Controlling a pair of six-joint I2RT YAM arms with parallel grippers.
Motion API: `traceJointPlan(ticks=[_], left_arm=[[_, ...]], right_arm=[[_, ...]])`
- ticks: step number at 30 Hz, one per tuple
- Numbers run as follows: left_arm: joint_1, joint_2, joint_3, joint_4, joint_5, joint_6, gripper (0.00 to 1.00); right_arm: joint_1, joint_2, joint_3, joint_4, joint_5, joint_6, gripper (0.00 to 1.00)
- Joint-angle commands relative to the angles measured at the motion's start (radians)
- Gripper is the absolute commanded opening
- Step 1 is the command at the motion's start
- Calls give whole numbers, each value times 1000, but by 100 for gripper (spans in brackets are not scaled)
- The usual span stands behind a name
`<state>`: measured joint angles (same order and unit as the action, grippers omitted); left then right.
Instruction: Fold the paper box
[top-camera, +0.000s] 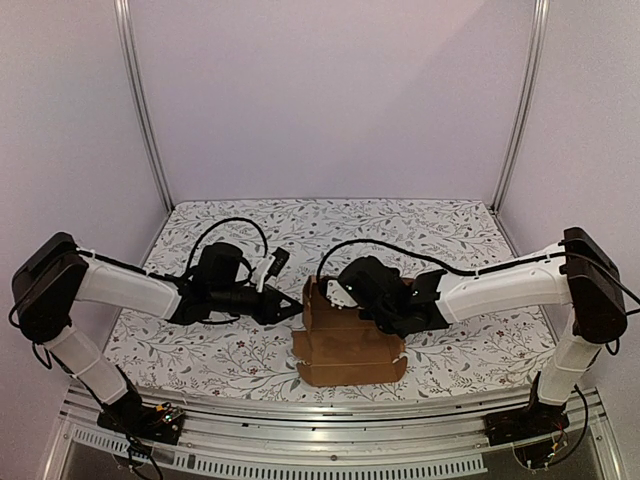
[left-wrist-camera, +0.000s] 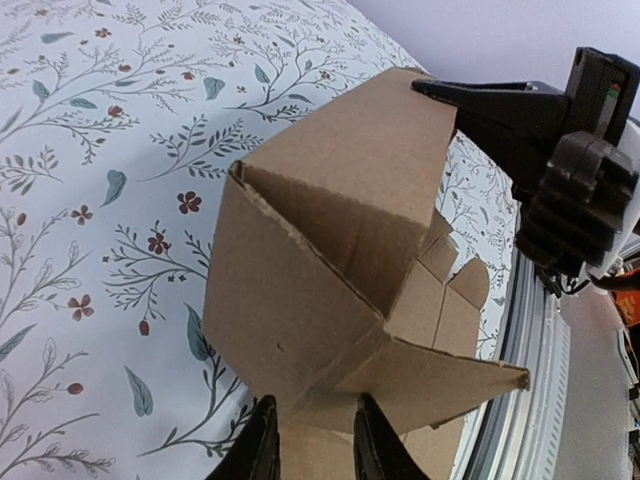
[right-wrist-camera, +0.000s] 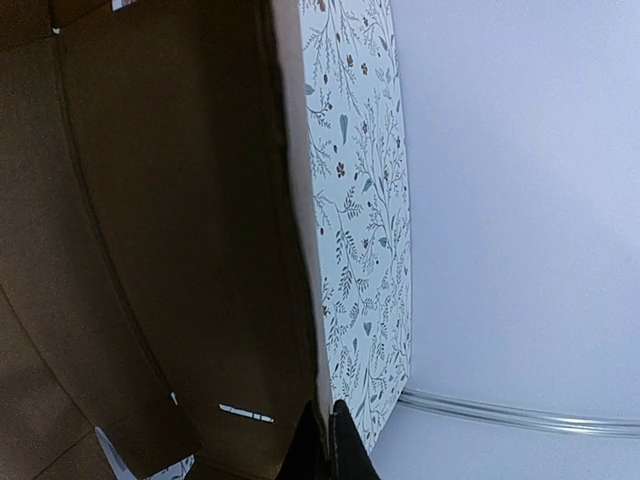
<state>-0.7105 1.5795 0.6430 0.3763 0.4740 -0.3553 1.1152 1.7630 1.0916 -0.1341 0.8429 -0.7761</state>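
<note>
The paper box is a brown cardboard piece, half formed, standing on the floral table between both arms. In the left wrist view the paper box shows an open pocket of raised walls and flaps spread toward the table's edge. My left gripper reaches in from the left and is part open at the box's left side, cardboard showing between the fingers. My right gripper is pinched shut on the thin edge of a box wall. From above, the right gripper sits at the box's top far corner.
The floral tablecloth covers the table. A metal rail runs along the near edge, right in front of the box. Upright frame posts stand at the back corners before plain walls. The right arm's dark wrist looms beside the box.
</note>
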Motion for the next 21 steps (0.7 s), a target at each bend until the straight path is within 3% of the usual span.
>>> traceJointPlan(ticks=[1, 21], left_arm=[[-26, 18, 30, -14, -29, 31, 26], [-141, 44, 48, -31, -193, 60, 27]], right_arm=[[16, 13, 1, 15, 18, 8, 0], [70, 78, 36, -27, 118, 45, 0]])
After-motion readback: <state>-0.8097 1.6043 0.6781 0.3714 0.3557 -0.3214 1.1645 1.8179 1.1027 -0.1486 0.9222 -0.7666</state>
